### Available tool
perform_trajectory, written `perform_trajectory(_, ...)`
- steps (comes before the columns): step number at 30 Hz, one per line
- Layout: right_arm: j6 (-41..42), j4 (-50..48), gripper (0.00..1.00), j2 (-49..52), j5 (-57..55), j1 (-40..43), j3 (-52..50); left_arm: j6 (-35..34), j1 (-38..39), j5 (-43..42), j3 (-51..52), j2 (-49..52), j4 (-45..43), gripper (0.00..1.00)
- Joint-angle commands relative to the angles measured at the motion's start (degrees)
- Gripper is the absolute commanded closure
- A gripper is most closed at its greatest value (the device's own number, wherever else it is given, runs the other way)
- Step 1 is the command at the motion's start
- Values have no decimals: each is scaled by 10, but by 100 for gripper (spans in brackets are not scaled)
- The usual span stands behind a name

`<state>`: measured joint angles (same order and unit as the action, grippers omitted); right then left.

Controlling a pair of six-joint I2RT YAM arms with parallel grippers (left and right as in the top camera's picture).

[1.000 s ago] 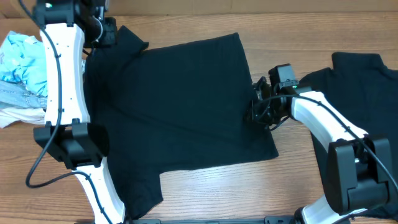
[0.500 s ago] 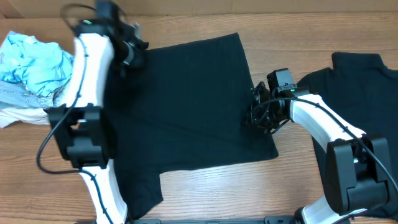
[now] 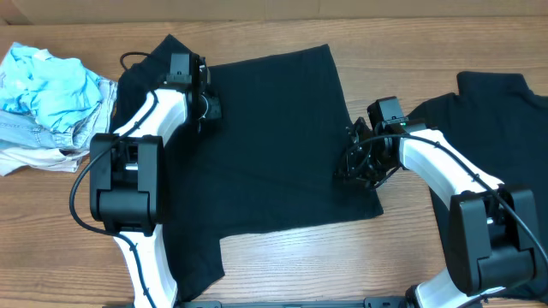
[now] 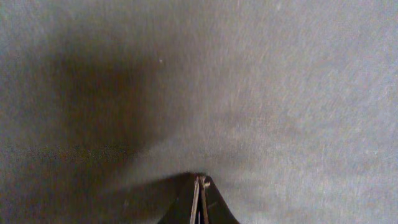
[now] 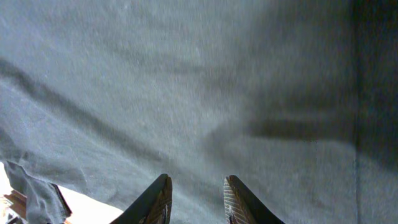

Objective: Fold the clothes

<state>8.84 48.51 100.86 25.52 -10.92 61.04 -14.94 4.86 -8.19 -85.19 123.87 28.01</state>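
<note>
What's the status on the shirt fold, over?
Left gripper shut over black T-shirt, far-left area. Right gripper open at its right edge. Shirt spread out, not yet folded. Second black shirt and light-blue pile lie aside.

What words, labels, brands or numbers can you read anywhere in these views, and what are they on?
No text can be read in any view.
Spread black shirt: plain, no print or tag showing.
Second black shirt at the right: plain as well.
Pale blue clothes pile: no lettering visible.
Left arm and right arm: no legible markings.
</note>
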Motion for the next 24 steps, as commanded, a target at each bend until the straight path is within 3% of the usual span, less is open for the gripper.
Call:
perform_trajectory(1, 2, 0, 68, -9, 5, 0, -3, -27, 9, 12, 60, 15, -63, 96)
perform_trajectory(9, 17, 6, 66, -9, 18, 0, -3, -62, 63, -9, 69, 56, -190, 96)
perform_trajectory(15, 17, 9, 64, -9, 18, 0, -3, -22, 94, -45, -3, 65, -174, 96)
perform_trajectory(20, 17, 10, 63, -9, 18, 0, -3, -2, 124, 0, -84, 65, -104, 94)
perform_trajectory(24, 16, 11, 63, -10, 16, 3, 3, 34, 116, 13, -196, 65, 9, 92)
